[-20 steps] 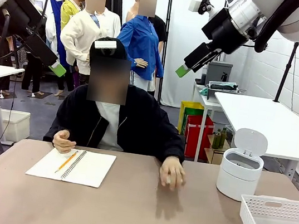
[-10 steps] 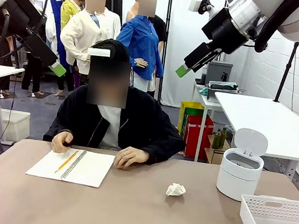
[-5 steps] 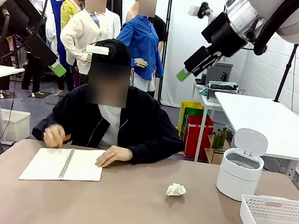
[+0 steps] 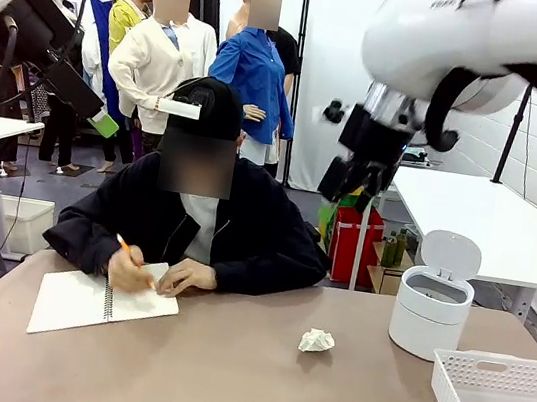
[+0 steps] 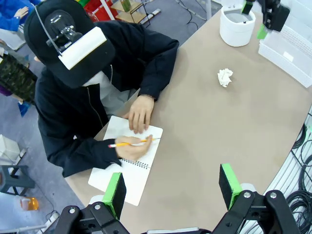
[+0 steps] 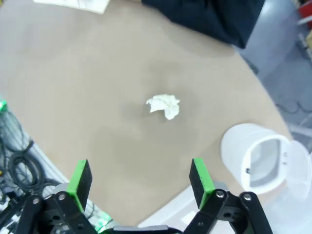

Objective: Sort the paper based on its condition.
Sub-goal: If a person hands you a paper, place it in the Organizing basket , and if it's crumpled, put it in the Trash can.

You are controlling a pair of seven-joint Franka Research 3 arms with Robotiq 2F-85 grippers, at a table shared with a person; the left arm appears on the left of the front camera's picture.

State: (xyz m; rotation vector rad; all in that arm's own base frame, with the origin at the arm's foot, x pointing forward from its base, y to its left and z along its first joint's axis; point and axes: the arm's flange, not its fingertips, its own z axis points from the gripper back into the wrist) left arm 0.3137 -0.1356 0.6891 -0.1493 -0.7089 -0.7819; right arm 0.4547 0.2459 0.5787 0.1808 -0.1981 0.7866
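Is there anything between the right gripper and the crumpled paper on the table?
Nothing visible does. The open right gripper looks down at the crumpled paper, with only bare table around it. The white bin stands off to one side.

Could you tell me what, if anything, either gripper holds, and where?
Nothing: left gripper and right gripper stand open and empty; the paper lies free.
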